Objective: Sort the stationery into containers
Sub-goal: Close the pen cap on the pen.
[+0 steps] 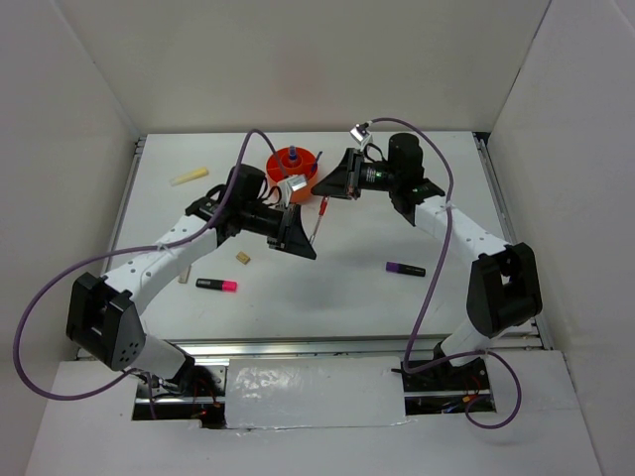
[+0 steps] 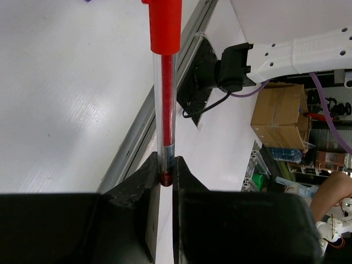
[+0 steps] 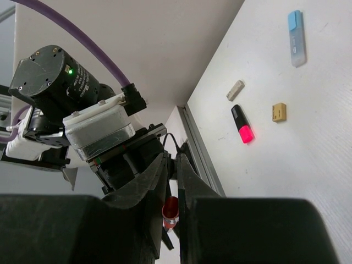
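Left gripper (image 2: 165, 176) is closed narrow on the red pen (image 2: 164, 110), with both black fingers pressed against the clear barrel at its lower end. From that grip the pen runs straight out ahead of the fingertips, its red cap at the far end, and it is held clear of the white table (image 1: 397, 317). Right gripper (image 3: 171, 159) faces the left one from the opposite side, its tips at the capped end of the same pen. Its jaws are drawn together to a thin slit, and a red end of the pen shows in that slit. Whether the fingers actually pinch the pen cannot be told from these views. The orange pot (image 1: 281, 164) stands just beside the right gripper's tips, on their far side, and beyond the left gripper. A blue-topped item (image 1: 294, 156) stands upright at the pot's centre. Behind the left gripper, toward the arm bases, a tan eraser (image 1: 241, 259) and the pink-black highlighter (image 1: 216, 285) lie flat on the table, near each other but apart. The purple-black marker (image 1: 405, 268) lies behind the right gripper, well apart from it. The yellow stick (image 1: 190, 176) lies well off to the left gripper's left. In the right wrist view a blue-capped clear item (image 3: 295, 37) lies beyond the eraser.
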